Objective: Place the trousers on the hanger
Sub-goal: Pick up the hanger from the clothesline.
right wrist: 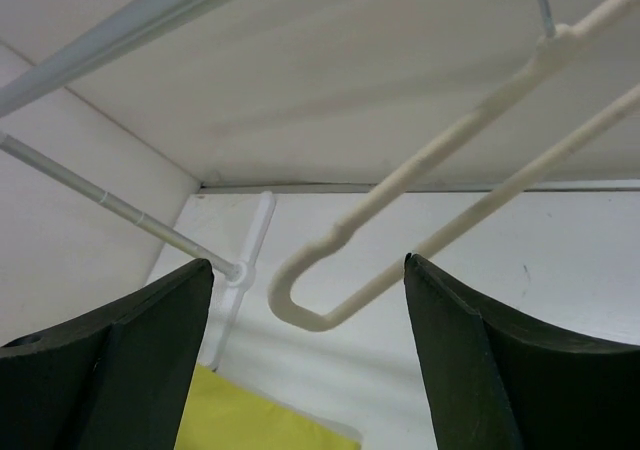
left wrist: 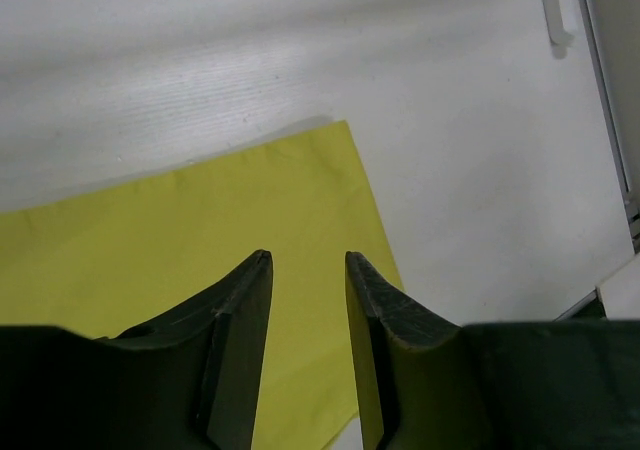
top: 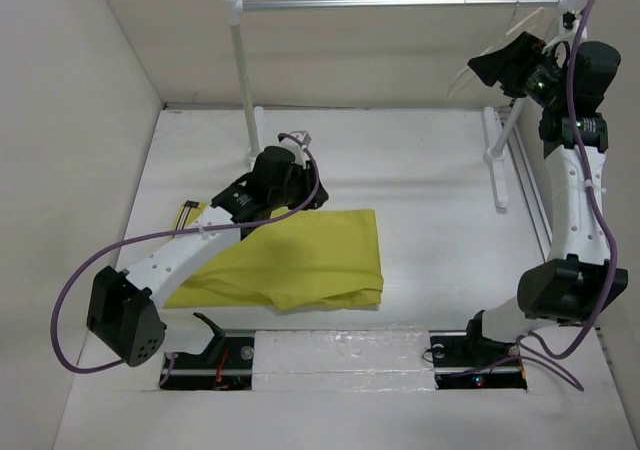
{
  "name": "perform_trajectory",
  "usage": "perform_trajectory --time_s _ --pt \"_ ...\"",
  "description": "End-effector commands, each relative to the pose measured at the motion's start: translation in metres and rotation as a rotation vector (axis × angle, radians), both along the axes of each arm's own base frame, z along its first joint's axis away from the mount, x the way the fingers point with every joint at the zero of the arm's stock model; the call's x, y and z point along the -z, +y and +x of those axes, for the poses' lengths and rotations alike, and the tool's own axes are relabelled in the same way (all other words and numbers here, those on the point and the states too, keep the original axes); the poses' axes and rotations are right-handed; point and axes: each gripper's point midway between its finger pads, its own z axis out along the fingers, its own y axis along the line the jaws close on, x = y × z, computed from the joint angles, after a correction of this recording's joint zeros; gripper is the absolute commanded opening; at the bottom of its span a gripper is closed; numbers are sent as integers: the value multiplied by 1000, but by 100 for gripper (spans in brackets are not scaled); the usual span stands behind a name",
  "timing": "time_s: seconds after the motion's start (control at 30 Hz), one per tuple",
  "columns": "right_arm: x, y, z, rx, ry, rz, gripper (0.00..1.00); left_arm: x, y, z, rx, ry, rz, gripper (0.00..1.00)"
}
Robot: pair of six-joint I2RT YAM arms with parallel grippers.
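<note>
The mustard-yellow trousers (top: 300,255) lie folded flat on the white table, left of centre, with a small striped tab (top: 186,211) at their far-left end. My left gripper (top: 302,196) hovers over their far edge. In the left wrist view it (left wrist: 305,255) is open by a narrow gap, with only the trousers (left wrist: 180,240) below and nothing between the fingers. The cream hanger (top: 524,22) hangs from the rail at the far right. My right gripper (top: 492,68) is raised to it and open wide (right wrist: 308,262). The hanger's rounded end (right wrist: 300,310) sits between the fingers, ungripped.
A metal rail (top: 400,3) on white posts (top: 243,80) spans the back of the table; the right post's foot (top: 497,160) stands on the table near my right arm. White walls close in the left and back sides.
</note>
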Motion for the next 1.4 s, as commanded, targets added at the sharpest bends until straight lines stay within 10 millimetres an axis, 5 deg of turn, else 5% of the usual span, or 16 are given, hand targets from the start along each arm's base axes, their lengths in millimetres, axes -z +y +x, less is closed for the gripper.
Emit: perform_trajectory --time_s 0.0,0.47,0.77,1.37 --pt "-38 5 -14 -40 -139 82 82 -20 5 -9 -6 -49 -56 32" --pt "-3 30 29 -125 -125 277 83 9 13 -22 -26 15 -49 33" --pt "0 52 40 -170 -128 345 71 12 15 -24 -34 21 -49 33" --pt "2 53 60 -132 -170 477 60 12 17 -27 -46 27 -66 33"
